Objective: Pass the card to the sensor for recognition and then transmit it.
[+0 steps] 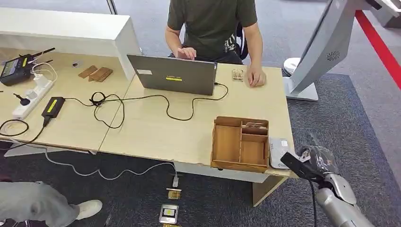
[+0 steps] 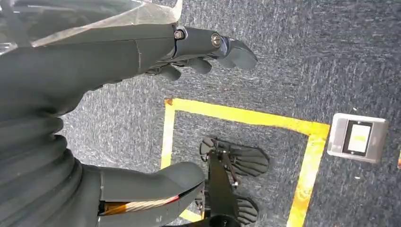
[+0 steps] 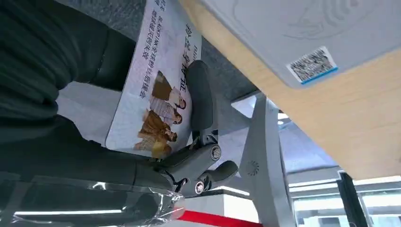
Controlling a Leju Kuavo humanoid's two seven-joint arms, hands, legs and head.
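My right hand (image 1: 314,163) hovers just off the table's front right corner and holds the card (image 3: 156,90), a white card with cartoon figures and printed text, with dark fingers (image 3: 201,99) pressed across its face. The sensor (image 1: 278,152), a flat grey pad, lies on that table corner right beside the hand. From the right wrist it appears close above the card, its grey face (image 3: 302,28) carrying a small code sticker. My left hand (image 2: 94,66) hangs over the carpet with its fingers apart and holds nothing.
A wooden compartment box (image 1: 240,144) stands left of the sensor. A laptop (image 1: 172,74) and loose cables lie mid-table, and a person (image 1: 213,23) sits behind it with a hand on the tabletop. A white kiosk stand (image 1: 326,47) rises at the right. A floor socket (image 1: 169,213) sits below the table.
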